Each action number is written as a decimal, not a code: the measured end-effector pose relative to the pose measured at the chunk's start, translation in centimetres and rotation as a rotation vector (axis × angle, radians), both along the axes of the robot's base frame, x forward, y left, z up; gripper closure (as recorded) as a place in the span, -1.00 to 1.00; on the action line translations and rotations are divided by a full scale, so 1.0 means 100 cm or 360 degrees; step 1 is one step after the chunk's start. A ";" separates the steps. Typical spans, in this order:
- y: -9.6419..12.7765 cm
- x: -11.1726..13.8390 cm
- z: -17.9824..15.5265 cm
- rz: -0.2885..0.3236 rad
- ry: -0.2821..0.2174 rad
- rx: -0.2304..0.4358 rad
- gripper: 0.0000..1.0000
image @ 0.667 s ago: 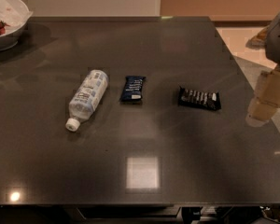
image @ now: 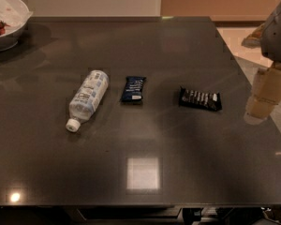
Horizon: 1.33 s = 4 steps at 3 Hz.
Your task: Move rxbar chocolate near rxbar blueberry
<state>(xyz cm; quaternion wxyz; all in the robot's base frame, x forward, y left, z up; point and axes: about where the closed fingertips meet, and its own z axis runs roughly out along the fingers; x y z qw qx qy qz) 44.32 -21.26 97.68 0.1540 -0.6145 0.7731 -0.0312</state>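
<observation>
The rxbar chocolate (image: 200, 99), a black bar with a row of white lettering, lies flat on the dark table (image: 140, 139), right of centre. The rxbar blueberry (image: 133, 88), a dark blue bar with a white patch at its near end, lies left of it, about a bar's length away. My gripper (image: 262, 100) hangs at the right edge of the view, above the table's right edge and to the right of the chocolate bar, not touching it.
A clear plastic water bottle (image: 87, 98) lies on its side left of the blueberry bar, cap toward me. A white bowl (image: 7, 20) with red contents stands at the far left corner. The table's right edge runs just beside the gripper.
</observation>
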 end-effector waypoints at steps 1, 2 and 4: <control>0.005 0.028 -0.008 0.0056 0.0043 0.0042 -1.00; 0.007 0.065 -0.026 0.0072 0.0072 0.0107 -1.00; 0.018 0.113 -0.086 0.0089 0.0185 0.0251 -1.00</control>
